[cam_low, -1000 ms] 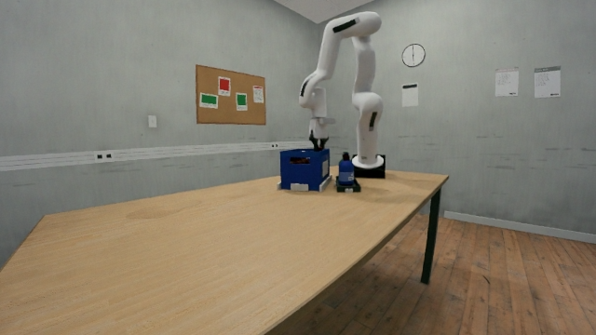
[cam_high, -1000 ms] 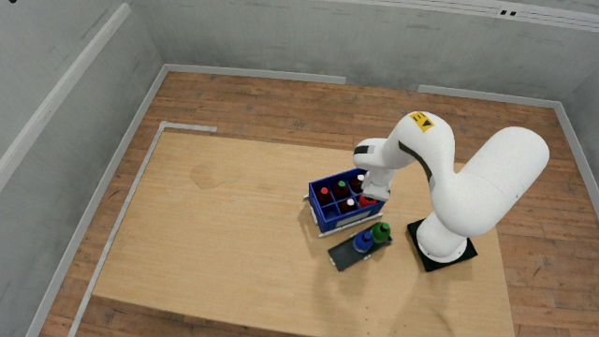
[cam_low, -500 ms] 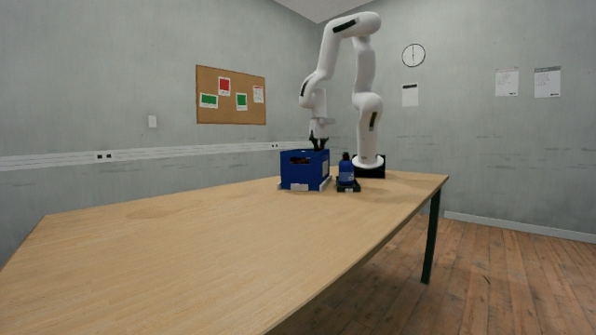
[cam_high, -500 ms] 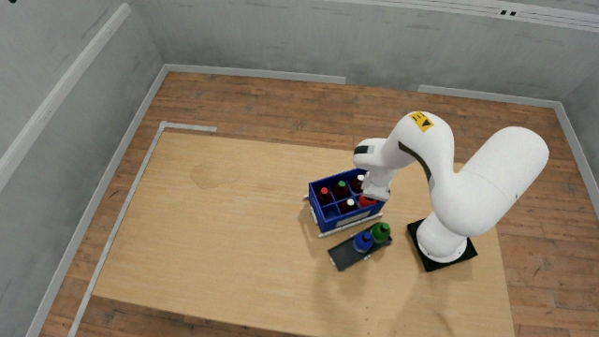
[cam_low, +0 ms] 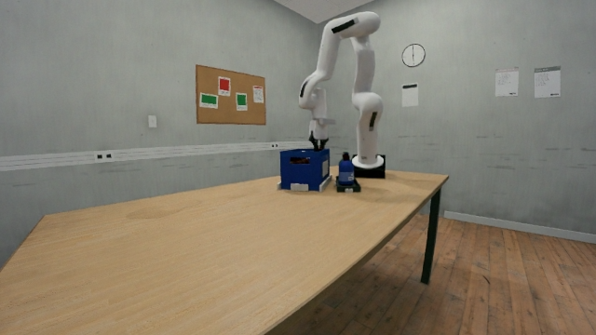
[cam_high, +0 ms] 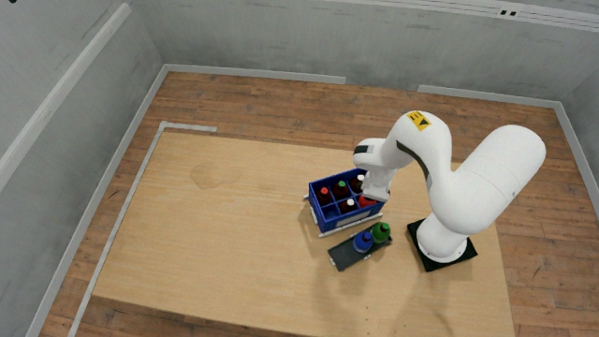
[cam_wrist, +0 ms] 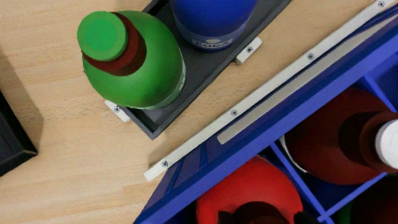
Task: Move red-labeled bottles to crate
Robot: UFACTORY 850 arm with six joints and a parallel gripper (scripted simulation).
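The fingers are clamped on a red bottle, which sits down in the corner slot of the crate nearest the arm's base. The crate is blue, boxy, split into six slots with thin dividers and pale strips along its foot. Five slots hold bottles; one front slot shows only blue floor. Just beside it, the flat dark tray carries two rounded bottles: a green bottle with a green cap and a blue bottle. The desk is pale, grained wood.
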